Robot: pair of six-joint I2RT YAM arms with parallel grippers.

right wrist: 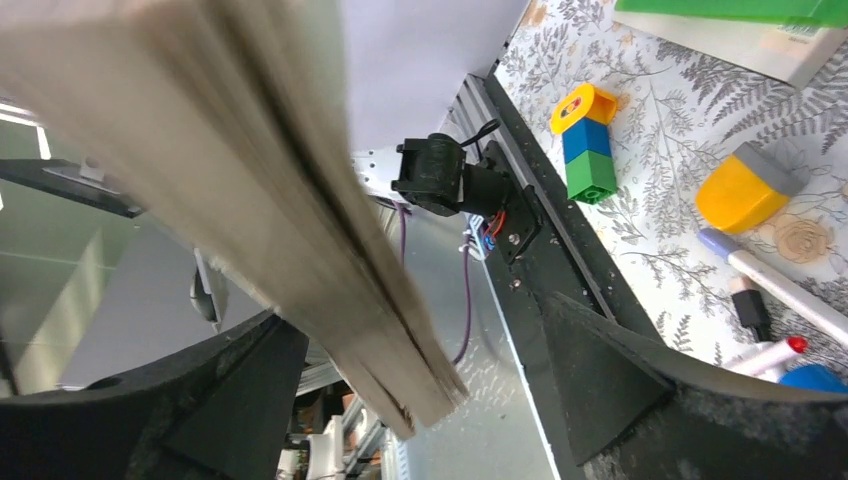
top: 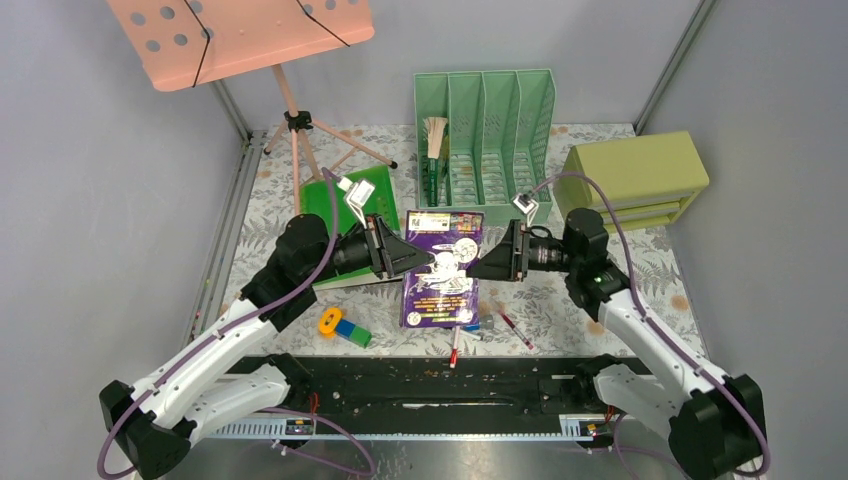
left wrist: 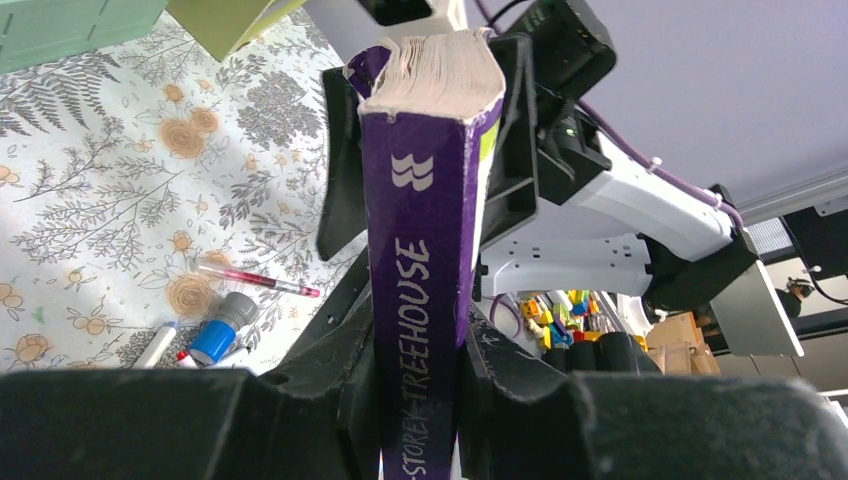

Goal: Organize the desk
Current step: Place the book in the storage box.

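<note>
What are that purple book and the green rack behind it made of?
The purple book looks like a paperback: glossy card cover, rough yellowed paper page edges. The green rack looks like matte moulded plastic, going by its thin slotted walls; painted metal is possible.

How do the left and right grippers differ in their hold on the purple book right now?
The left gripper is clamped on the spine of the purple book. The right gripper stands open around the page edge, with a clear gap on one side. The left gripper reaches in from the book's left side, the right gripper from its right. Both point at each other, level with the book.
</note>
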